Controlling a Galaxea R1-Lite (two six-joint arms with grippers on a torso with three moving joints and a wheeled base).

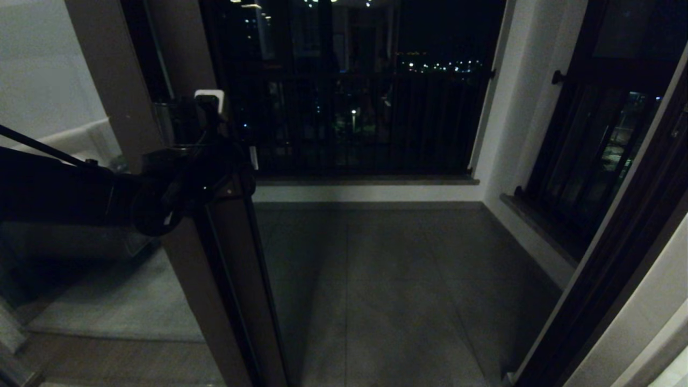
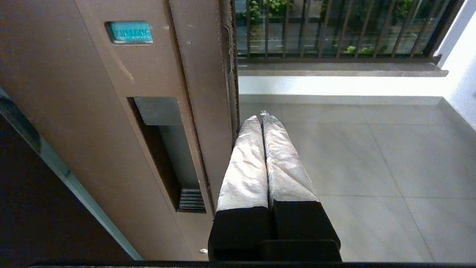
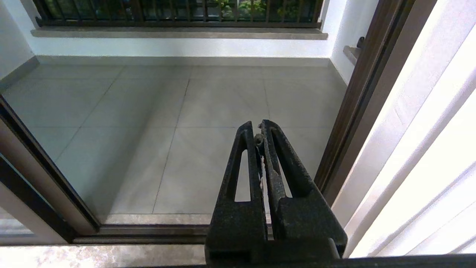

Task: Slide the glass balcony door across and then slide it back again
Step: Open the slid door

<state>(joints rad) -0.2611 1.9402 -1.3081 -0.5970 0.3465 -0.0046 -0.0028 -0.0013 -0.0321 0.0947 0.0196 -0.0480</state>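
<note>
The glass balcony door (image 1: 232,269) stands at the left of the doorway, with the opening to its right. Its brown edge stile (image 2: 111,130) carries a narrow recessed handle slot (image 2: 167,149) and a small teal label (image 2: 129,32). My left gripper (image 2: 259,117) is shut and empty; its silver-wrapped fingers (image 2: 245,167) lie against the stile's outer edge on the opening side, outside the slot. In the head view the left gripper (image 1: 210,114) sits at that edge. My right gripper (image 3: 256,126) hangs shut and empty over the threshold, apart from the door (image 3: 44,178).
Grey balcony floor tiles (image 1: 387,279) stretch to a barred window (image 1: 365,118) above a stone sill. The dark right jamb (image 1: 618,252) and a black-framed side window (image 1: 596,140) bound the right. The floor track (image 3: 148,232) runs along the threshold; white curtain (image 3: 427,160) hangs right.
</note>
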